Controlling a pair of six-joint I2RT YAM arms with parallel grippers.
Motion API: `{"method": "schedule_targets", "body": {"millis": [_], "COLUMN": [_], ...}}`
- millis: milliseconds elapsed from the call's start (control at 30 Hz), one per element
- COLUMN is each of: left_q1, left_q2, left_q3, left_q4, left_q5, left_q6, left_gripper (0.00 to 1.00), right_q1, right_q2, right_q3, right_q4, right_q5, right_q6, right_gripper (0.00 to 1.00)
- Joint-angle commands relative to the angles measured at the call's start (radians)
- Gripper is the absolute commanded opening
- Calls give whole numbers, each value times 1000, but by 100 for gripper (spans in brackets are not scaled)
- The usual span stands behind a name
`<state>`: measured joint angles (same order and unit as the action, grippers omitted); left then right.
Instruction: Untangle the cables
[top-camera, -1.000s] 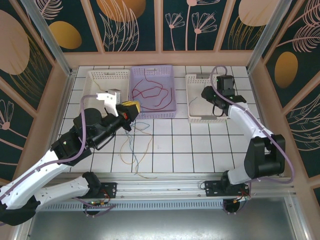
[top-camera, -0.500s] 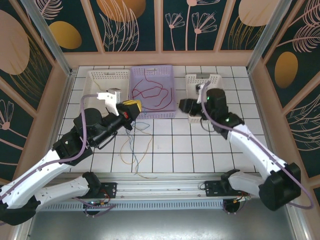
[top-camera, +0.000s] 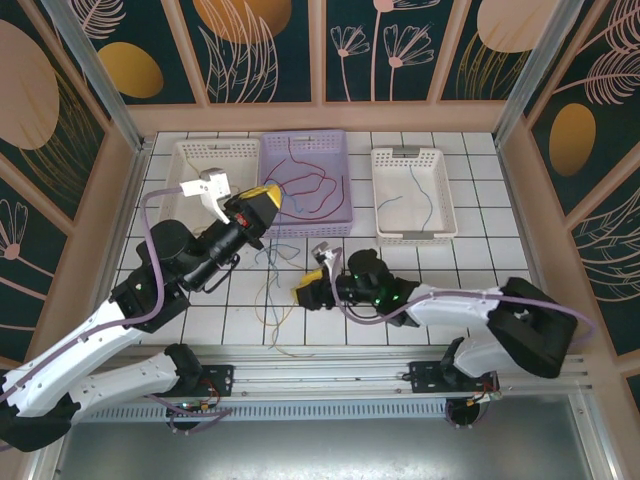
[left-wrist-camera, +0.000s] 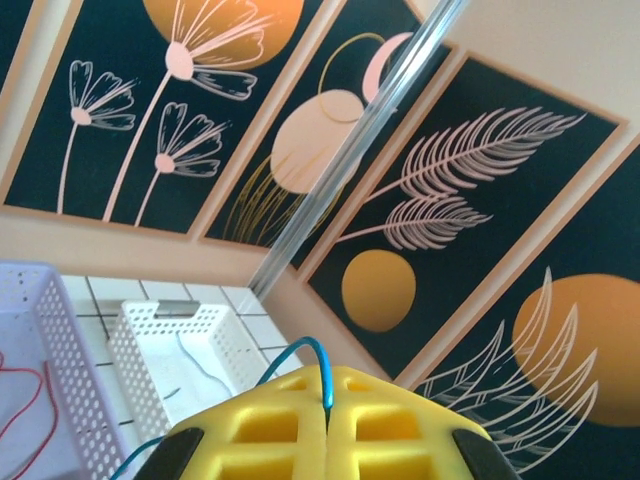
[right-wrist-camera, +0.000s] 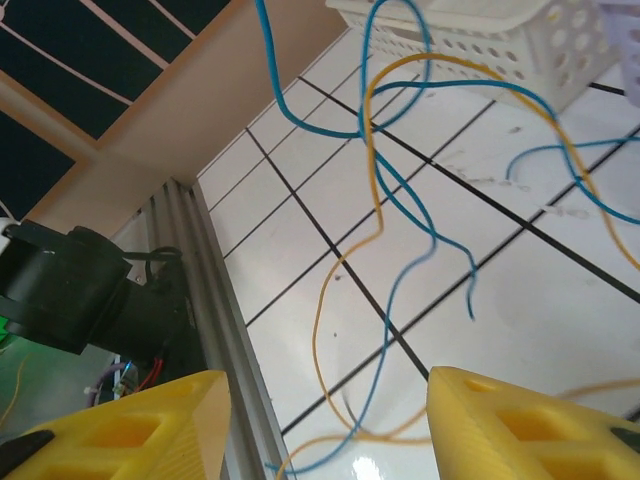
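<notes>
Two claws: left claw (left-wrist-camera: 327, 430) clamped shut on one blue cable (left-wrist-camera: 300, 343); right claw (right-wrist-camera: 325, 420) open and empty. Just ahead of the right claw, one yellow cable (right-wrist-camera: 318, 330) tangled with blue strands (right-wrist-camera: 392, 190).

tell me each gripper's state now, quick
Left gripper: shut on the blue cable.
Right gripper: open, holding nothing.
</notes>
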<state>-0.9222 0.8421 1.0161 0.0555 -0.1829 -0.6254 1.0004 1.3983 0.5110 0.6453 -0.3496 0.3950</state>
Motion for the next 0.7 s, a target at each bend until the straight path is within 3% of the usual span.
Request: {"method": "schedule_targets", "body": {"millis": [0, 400, 667], "left_q1": [-4, -4, -3], "left_q2": [-18, -31, -26], "left_q3": [-17, -20, -21], "left_q4": [89, 94, 103], "left_q5": [3, 8, 14], "left_q6": [-47, -73, -83], "left_gripper": [0, 0, 0], "right_q1": [9, 7, 17], "right_q2": [66, 236, 312], "right_q3": [1, 40, 70], "right_q4": [253, 351, 394], "right_q5": [64, 119, 117], "right_q6": [-5, -35, -21], "right_gripper": [54, 46, 47]}}
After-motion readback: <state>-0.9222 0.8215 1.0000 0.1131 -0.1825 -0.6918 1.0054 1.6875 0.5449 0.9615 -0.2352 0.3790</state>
